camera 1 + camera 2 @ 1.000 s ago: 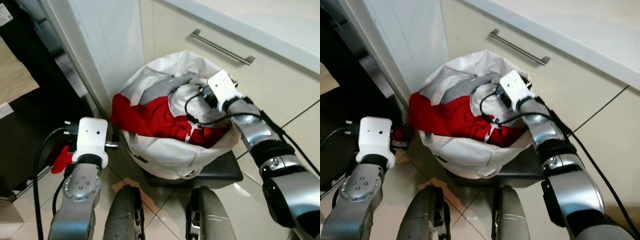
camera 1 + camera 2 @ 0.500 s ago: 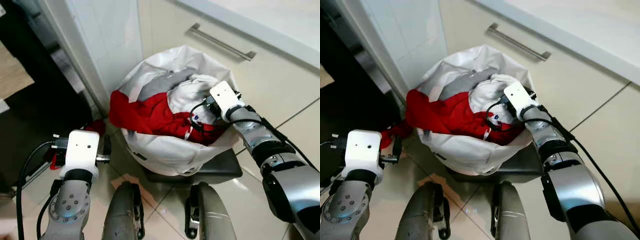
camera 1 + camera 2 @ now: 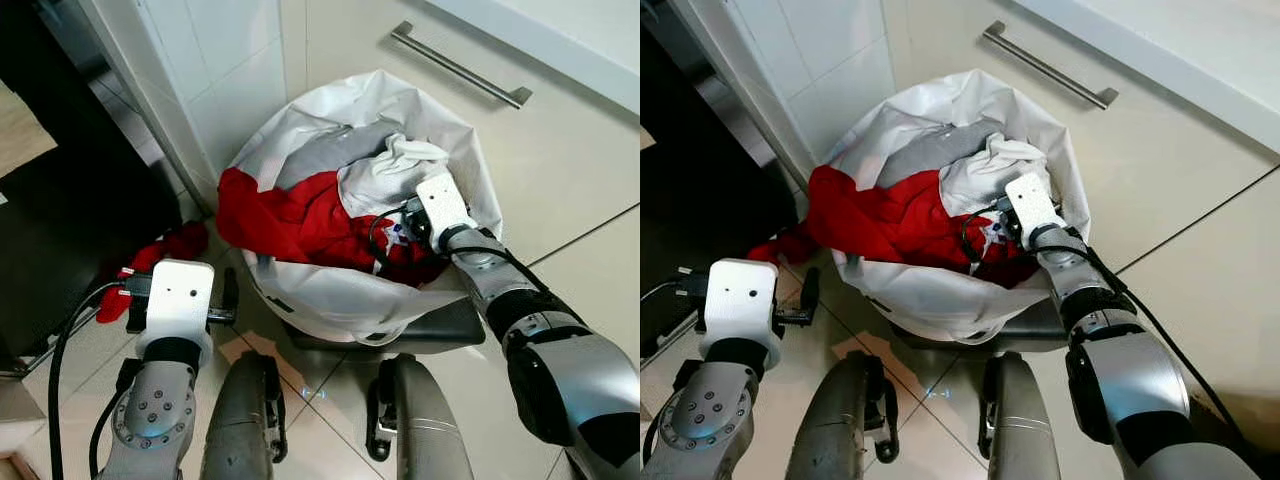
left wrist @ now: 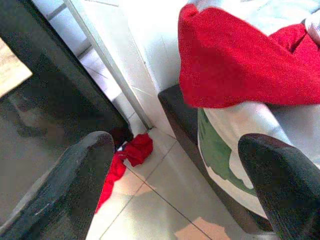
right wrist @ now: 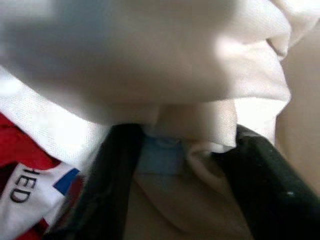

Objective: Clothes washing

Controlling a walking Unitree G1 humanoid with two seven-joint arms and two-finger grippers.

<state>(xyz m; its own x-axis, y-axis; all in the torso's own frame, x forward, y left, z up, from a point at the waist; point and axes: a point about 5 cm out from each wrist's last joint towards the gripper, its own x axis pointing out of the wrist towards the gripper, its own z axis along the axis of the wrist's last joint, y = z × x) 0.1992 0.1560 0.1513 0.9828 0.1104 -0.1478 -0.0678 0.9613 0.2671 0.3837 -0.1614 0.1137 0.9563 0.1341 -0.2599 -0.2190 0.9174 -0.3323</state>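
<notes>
One white garment (image 5: 165, 75) — right end effector (image 5: 175, 165) grips | label "HED" (image 5: 17, 192)

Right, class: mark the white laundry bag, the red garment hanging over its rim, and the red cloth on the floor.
white laundry bag (image 3: 330, 300), left eye view, front outer wall.
red garment (image 3: 290, 215), left eye view, middle of its folds.
red cloth on the floor (image 4: 137, 149), left wrist view, bunched upper end.

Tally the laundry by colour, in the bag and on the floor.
Red: 2, one garment draped over the bag rim, one piece on the floor.
White: 1, garment where the right gripper is.
Grey: 1, garment.
Total: 4 visible; any buried deeper can't be counted.
</notes>
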